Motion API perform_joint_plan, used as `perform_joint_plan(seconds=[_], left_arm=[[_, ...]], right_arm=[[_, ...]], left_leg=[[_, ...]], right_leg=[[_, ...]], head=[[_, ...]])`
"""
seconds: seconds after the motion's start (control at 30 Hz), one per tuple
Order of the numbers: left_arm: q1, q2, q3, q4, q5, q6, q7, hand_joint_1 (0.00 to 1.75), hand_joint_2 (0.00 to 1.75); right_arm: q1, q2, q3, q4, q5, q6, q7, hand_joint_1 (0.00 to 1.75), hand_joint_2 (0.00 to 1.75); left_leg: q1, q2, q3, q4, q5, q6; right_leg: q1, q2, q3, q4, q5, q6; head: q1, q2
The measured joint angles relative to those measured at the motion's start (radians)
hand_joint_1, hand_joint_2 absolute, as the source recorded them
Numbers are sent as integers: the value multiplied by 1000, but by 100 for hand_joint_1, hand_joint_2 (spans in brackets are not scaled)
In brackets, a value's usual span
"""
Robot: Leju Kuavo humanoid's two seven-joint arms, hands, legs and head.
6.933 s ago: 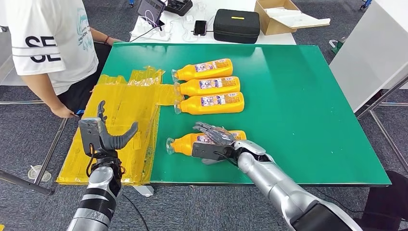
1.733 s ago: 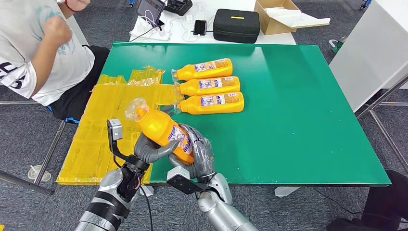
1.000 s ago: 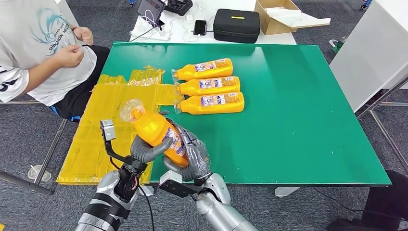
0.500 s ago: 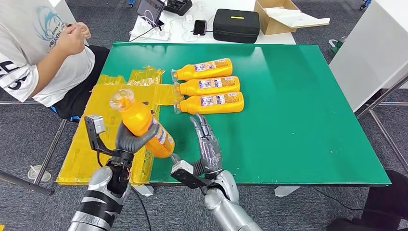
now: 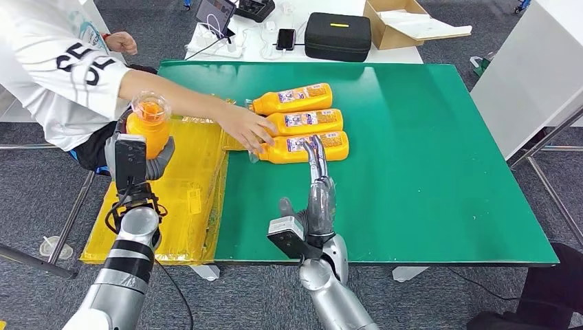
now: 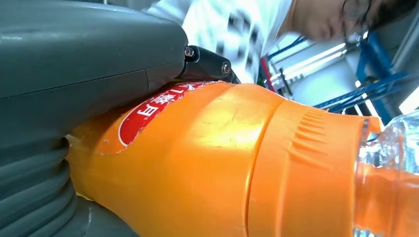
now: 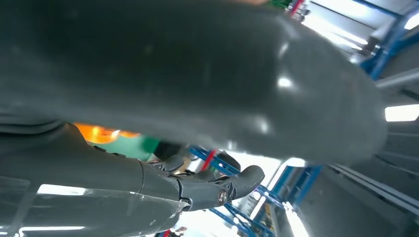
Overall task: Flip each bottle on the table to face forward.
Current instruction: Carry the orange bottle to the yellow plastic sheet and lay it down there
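1. The held orange bottle (image 5: 146, 128) is gripped in the left hand (image 5: 135, 157), upright, with its clear cap end above the fingers. It is raised over the yellow plastic sheet (image 5: 175, 196), off the left edge of the green table (image 5: 426, 158).
2. In the left wrist view the hand wraps the bottle body (image 6: 212, 168); a red label patch lies against the palm side.
3. The right hand (image 5: 315, 199) holds nothing. Its fingers are straight and spread, pointing toward the row of three bottles.
4. The nearest row bottle (image 5: 306, 147) lies just beyond the right fingertips. The middle bottle (image 5: 306, 123) and the far bottle (image 5: 292, 98) lie past it, all on their sides with caps toward the sheet.
5. A person's hand (image 5: 245, 128) rests at the cap ends of the row.
6. Judged step: lay the held bottle on the yellow sheet, label forward.
7. Recommended practice: keep the wrap firm while lowering the bottle onto its side. Confirm that the printed label faces up before release. Place it on the yellow sheet, left of the row, apart from the person's hand.
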State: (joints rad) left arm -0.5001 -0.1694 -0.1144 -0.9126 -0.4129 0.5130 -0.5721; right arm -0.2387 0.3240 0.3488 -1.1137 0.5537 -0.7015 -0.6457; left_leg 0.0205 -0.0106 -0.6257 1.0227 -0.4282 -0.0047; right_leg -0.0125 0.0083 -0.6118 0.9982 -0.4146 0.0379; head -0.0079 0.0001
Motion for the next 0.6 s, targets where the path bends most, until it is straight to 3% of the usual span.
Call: perform_joint_plan(seconds=[0.2, 0.37, 0.5, 0.6], left_arm=[[-38, 7, -3, 47, -99, 43, 22, 175, 175], [-132, 37, -57, 183, -474, 133, 159, 175, 175], [-193, 74, -128, 311, -664, 54, 205, 175, 175], [-208, 111, -175, 385, -731, -31, 214, 175, 175]], right_arm=[[13, 0, 11, -63, -34, 0, -29, 0, 0], [17, -3, 38, -137, -105, 1, -51, 0, 0], [16, -12, 75, -183, -164, 6, -49, 0, 0], [15, -22, 100, -199, -192, 22, -44, 0, 131]], left_leg=[[0, 0, 0, 0, 0, 0], [0, 0, 0, 0, 0, 0], [0, 0, 0, 0, 0, 0], [0, 1, 0, 0, 0, 0]], right_leg=[[0, 0, 0, 0, 0, 0], [0, 0, 0, 0, 0, 0], [0, 0, 0, 0, 0, 0], [0, 0, 0, 0, 0, 0]], head=[[0, 0], [0, 0], [0, 0], [0, 0]])
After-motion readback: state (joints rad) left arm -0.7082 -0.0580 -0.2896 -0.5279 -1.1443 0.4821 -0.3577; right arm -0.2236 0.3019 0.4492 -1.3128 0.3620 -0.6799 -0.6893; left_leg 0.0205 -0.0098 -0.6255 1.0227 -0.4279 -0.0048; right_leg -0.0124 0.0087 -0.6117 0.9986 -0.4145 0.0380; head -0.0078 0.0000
